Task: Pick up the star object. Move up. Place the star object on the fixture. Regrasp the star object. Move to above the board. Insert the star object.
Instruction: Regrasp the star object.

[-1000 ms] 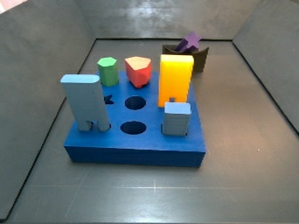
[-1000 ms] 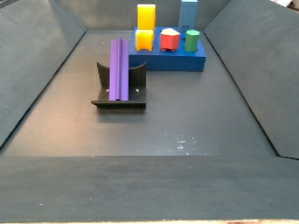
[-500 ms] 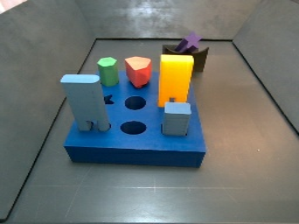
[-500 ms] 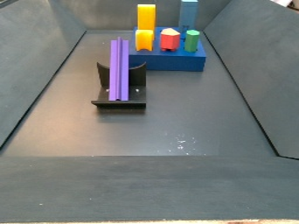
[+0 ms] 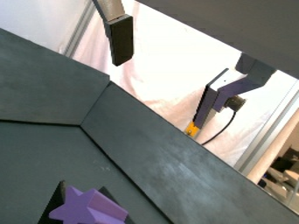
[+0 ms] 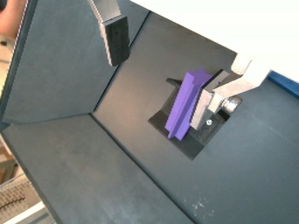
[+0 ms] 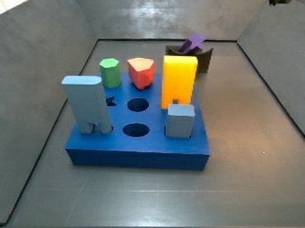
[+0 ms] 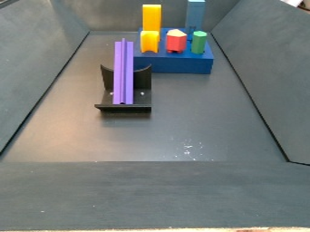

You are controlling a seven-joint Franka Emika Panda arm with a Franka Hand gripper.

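Note:
The star object (image 8: 122, 71) is a long purple star-section bar lying on the dark fixture (image 8: 125, 108); both side views show it (image 7: 194, 42). My gripper (image 6: 166, 68) is open and empty, high above the fixture and apart from the bar (image 6: 187, 103). Its fingers (image 6: 115, 39) stand wide apart in both wrist views. In a wrist view the gripper (image 5: 172, 70) points past the bin wall, and the star's end (image 5: 87, 207) shows at the frame edge. The blue board (image 7: 137, 153) lies on the bin floor away from the fixture.
The board holds a tall light-blue block (image 7: 86, 102), a green piece (image 7: 110, 71), a red piece (image 7: 142, 71), a tall orange block (image 7: 179, 80) and a small grey-blue block (image 7: 180, 120). Open holes (image 7: 138, 105) show between them. Sloping grey bin walls (image 8: 49, 82) surround the floor.
Nothing on the floor has moved. A dark bit of the arm now shows at the top right edge of a side view.

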